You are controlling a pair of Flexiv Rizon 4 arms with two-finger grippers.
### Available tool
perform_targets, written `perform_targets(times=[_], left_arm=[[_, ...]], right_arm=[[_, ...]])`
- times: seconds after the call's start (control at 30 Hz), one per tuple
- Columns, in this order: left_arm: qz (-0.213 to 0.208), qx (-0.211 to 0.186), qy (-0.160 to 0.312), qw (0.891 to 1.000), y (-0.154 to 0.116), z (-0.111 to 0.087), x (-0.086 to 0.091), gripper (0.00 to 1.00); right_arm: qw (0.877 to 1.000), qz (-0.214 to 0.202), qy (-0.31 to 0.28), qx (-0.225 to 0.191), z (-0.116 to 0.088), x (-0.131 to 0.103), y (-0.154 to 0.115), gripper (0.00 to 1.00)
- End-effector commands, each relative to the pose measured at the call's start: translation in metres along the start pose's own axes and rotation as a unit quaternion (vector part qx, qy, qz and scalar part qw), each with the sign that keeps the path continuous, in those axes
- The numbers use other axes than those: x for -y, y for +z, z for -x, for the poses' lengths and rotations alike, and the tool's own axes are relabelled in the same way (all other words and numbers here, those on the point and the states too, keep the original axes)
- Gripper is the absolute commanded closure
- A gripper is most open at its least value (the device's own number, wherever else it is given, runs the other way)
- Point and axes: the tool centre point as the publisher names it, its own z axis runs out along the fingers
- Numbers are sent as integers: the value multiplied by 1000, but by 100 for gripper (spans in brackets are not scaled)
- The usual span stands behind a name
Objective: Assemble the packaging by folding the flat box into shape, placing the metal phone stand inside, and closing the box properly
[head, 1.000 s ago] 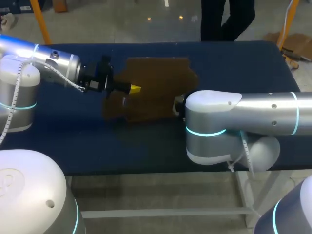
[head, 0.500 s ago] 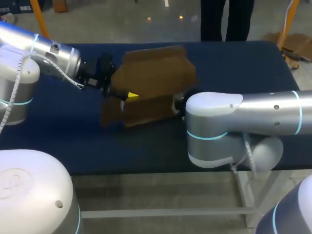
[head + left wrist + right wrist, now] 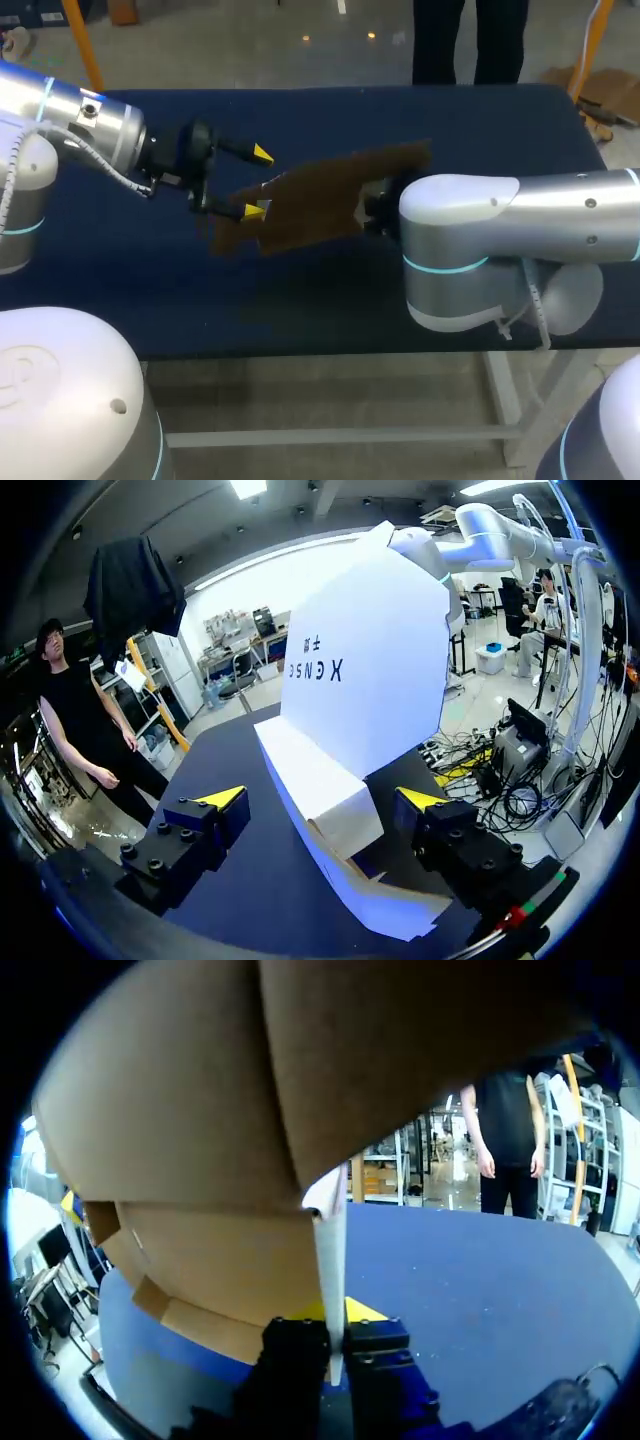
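The flat cardboard box [image 3: 320, 195], white outside and brown inside, hangs tilted above the middle of the dark blue table [image 3: 480, 130]. My left gripper [image 3: 258, 183] stands open at the box's left end, one yellow tip above the panel's edge and one below. In the left wrist view the white panels [image 3: 360, 680] rise between the spread fingers of the left gripper [image 3: 320, 800]. My right gripper [image 3: 335, 1345] is shut on a thin edge of the box [image 3: 200, 1110]; in the head view it is partly visible at the end of its arm. No phone stand is visible.
My right arm's bulky elbow [image 3: 460, 250] looms over the table's front right, hiding the surface beneath. Bare blue tabletop lies to the left front and at the back right.
My left gripper has opened, let go of the box and drawn back to the left. The box has tipped from a flatter to a steeper tilt, and the right arm has shifted slightly right.
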Motion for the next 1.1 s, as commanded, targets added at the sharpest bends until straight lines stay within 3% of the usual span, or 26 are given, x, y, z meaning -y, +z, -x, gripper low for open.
perform_targets(times=[0.03, 0.6, 1.1], left_arm=[[-4, 10, 11, 1000, -13, -11, 2, 0], [18, 9, 48, 999, -53, -29, 2, 0], [51, -14, 58, 997, -67, -37, -1, 0]], right_arm=[[1000, -4, 5, -31, 7, -4, -6, 100], [990, -28, 47, -131, 14, -7, -10, 100], [975, -97, 77, -182, 19, -4, -8, 100]])
